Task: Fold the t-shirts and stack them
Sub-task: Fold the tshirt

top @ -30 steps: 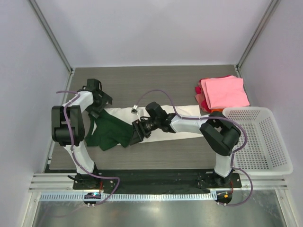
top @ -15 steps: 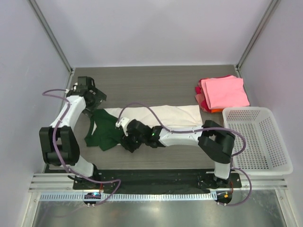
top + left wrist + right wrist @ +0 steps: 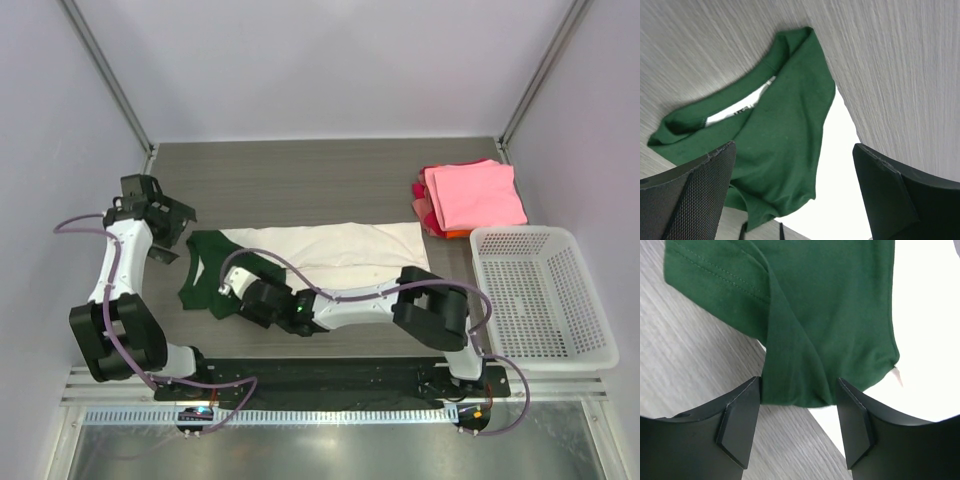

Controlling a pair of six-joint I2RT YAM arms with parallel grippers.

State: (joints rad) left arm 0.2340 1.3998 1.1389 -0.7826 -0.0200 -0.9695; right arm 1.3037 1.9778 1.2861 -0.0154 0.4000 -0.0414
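Top view: one green-sleeved cream shirt lies flat in the middle. One folded pile sits far right, by one basket.
Left wrist: the left gripper gapes wide and empty above the shirt.
Right wrist: the right gripper stands parted astride the shirt's green edge, clamping nothing.

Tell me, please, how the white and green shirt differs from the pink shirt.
The white and green shirt lies stretched in a long strip across the middle of the table; the pink shirt is folded into a compact square at the far right. The white and green shirt lies alone, while the pink shirt tops other folded shirts. Both lie flat.
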